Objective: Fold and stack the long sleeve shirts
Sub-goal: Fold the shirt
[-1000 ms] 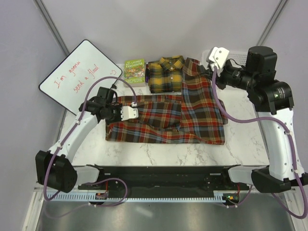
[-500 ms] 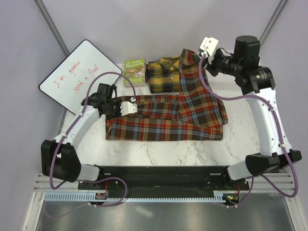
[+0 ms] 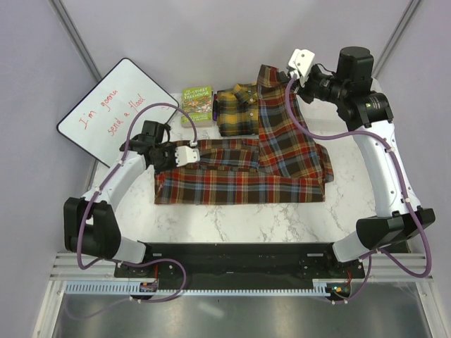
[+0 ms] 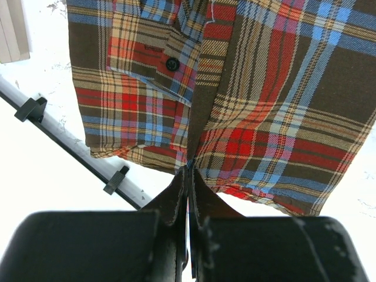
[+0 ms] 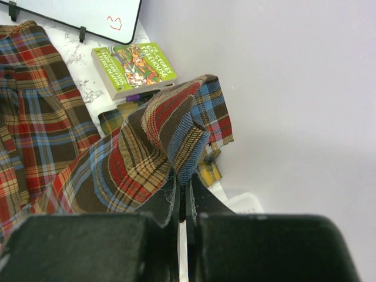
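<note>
Left claw (image 4: pixel 188 171) and right claw (image 5: pixel 183 178) both clamped on red-brown shirt (image 3: pixel 239 182), yellow shirt (image 3: pixel 236 111) behind

My left arm (image 3: pixel 118 179) lies low, elbow bent, wrist pointing right, with the left jaws pinched tight on the red shirt (image 3: pixel 232 186). My right arm (image 3: pixel 380 162) stands tall, reaching far and leftward, with the right jaws clamped on the same shirt, held high.
</note>
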